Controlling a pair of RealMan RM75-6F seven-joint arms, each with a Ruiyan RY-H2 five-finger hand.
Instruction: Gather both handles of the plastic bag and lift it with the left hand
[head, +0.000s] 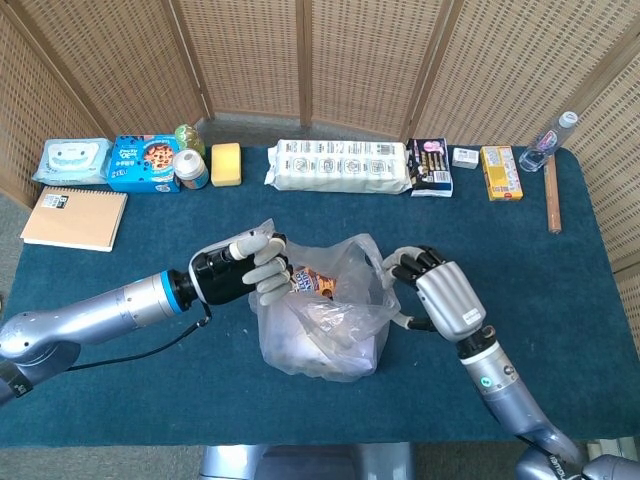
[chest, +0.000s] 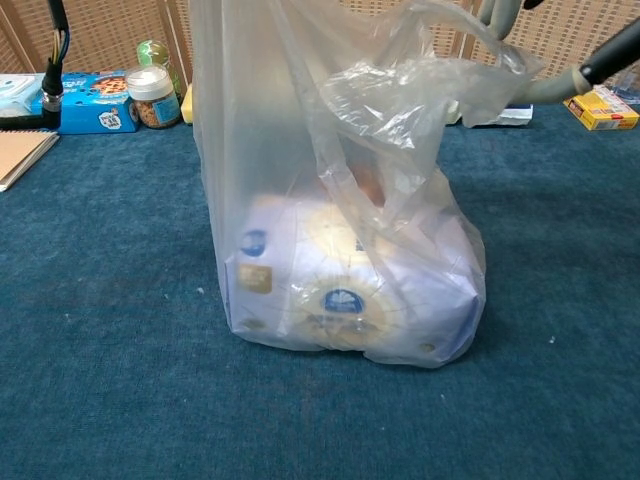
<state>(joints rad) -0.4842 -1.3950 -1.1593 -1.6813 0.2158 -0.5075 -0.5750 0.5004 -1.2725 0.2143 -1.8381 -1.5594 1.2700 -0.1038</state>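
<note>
A clear plastic bag (head: 322, 320) stands upright in the middle of the blue-clothed table (head: 120, 390), packed with goods seen only as blurs through the film: a pale wrapped pack with a blue-and-gold round emblem low in the chest view, and a brown snack packet near the mouth whose lettering is too small to read. The left hand (head: 245, 274) has its fingers curled onto the bag's left handle at the rim, holding it up; the chest camera cuts this hand off entirely. The right hand (head: 432, 296) is at the bag's right handle (head: 385, 275), fingers bent and slightly apart, their tips touching or just beside the loop; whether they grip it cannot be told, and only fingertips show at the top edge of the chest view.

Along the far edge lie a wet-wipes pack (head: 73, 159), a blue cookie box (head: 143, 163), a jar (head: 190, 169), a yellow sponge (head: 226, 164), a long white printed package (head: 338, 166), a yellow box (head: 499, 159) and a water bottle (head: 550, 140). None of their printing is legible. A tan notebook (head: 74, 218) lies at the left.
</note>
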